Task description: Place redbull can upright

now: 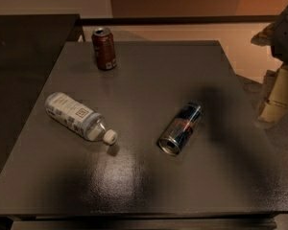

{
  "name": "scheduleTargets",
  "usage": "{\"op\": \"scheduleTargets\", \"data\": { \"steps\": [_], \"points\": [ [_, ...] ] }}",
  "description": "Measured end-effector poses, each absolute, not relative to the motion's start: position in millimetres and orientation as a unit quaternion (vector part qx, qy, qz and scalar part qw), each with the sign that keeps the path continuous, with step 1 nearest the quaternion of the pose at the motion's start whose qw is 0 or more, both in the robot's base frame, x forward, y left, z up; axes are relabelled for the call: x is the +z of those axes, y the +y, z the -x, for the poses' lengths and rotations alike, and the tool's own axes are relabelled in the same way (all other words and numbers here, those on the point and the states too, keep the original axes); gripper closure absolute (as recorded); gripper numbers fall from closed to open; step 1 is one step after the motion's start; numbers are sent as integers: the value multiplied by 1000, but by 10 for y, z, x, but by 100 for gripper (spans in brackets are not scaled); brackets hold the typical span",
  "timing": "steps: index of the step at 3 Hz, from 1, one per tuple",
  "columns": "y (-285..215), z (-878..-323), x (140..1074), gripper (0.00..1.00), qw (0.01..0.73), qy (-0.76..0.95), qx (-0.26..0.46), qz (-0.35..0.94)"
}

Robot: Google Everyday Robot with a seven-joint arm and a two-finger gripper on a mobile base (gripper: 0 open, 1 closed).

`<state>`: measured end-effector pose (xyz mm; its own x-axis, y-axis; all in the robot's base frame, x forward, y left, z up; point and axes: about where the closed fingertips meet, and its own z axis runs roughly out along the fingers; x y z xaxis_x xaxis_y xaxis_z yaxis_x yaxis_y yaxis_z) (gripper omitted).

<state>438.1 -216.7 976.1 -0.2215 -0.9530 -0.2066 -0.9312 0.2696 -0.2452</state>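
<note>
The redbull can (181,128), slim with blue and silver panels, lies on its side right of the middle of the dark table (149,80). Its silver end points toward the front left. My gripper (277,97) hangs at the right edge of the view, beyond the table's right side. It is well apart from the can and holds nothing that I can see. Part of the arm shows above it at the top right.
A dark red soda can (104,48) stands upright at the table's back left. A clear plastic bottle (79,116) with a white cap lies on its side at the left. A dark counter (24,47) adjoins the table on the left.
</note>
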Motion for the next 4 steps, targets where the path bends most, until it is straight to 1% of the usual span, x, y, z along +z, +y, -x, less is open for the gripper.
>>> {"op": "scheduleTargets", "data": {
  "steps": [2,3,4],
  "points": [
    [-2109,-4391,9777,0,165,772,-34,614],
    [-1883,-4407,9735,0,168,734,-22,658],
    [-1622,-4398,9636,0,165,673,-26,720]
  ]
}}
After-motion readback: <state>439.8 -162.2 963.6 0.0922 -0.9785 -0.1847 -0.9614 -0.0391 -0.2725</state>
